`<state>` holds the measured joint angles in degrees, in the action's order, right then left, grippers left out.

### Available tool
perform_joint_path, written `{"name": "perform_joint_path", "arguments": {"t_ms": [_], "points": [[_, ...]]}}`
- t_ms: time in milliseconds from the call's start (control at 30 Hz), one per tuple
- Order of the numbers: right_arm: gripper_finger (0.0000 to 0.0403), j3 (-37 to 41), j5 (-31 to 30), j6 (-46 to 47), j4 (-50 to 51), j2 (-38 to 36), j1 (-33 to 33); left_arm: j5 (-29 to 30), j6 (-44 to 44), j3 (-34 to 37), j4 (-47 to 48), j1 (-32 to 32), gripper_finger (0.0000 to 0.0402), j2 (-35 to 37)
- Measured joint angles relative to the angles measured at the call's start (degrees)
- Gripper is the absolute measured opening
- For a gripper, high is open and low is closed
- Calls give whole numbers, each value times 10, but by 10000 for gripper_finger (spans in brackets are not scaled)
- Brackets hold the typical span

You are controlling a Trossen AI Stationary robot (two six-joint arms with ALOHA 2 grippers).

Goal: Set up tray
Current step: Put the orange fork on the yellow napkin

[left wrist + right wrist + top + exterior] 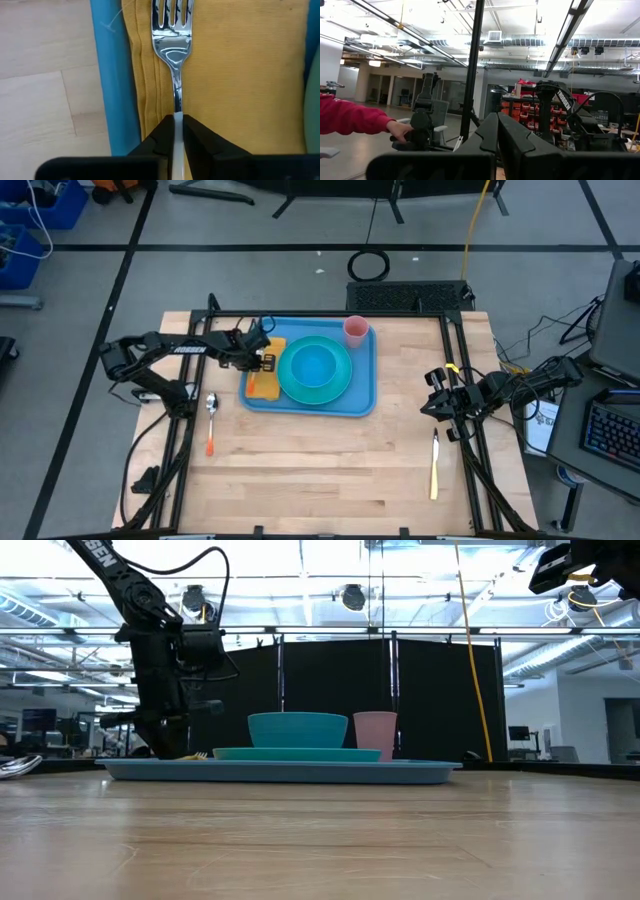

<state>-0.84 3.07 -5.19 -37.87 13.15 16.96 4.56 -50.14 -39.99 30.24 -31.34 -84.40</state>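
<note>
Two arms share the table, and we take the light-blue tray (362,402) as our landmark; it lies on the wooden table (320,470) toward its far edge, a little left of the middle. Inside the tray we see a teal plate (335,385) with a teal bowl (314,364) on it, a pink cup (356,331) in the tray's far right corner, and an orange-yellow napkin (266,383) along the tray's left side, beside the plate.

Our left gripper (266,361) is over that napkin, low above the tray's left part. Through the left wrist camera we see its fingers (200,140) pressed together on the handle of a fork (172,42), whose tines lie on the napkin (235,75), just inside the tray's blue rim (112,80).

Our right gripper (440,406) waits off the tray's right side, raised above the table near the right frame rail; its fingers (520,137) are closed against each other with nothing between them.

Left of the tray, on bare wood, lies a spoon (211,421) with an orange handle. Right of the tray and nearer the front edge lies a knife (435,466) with a yellow handle. In the right wrist camera a person's red sleeve (350,117) shows in the room beyond.
</note>
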Motion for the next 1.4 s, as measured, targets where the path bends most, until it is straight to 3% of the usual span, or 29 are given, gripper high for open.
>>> {"name": "perform_joint_path", "arguments": {"t_ms": [1400], "points": [[4, 0, 0, 0, 0, 0, 0, 0, 1, 0, 0, 15, 47, 1]]}}
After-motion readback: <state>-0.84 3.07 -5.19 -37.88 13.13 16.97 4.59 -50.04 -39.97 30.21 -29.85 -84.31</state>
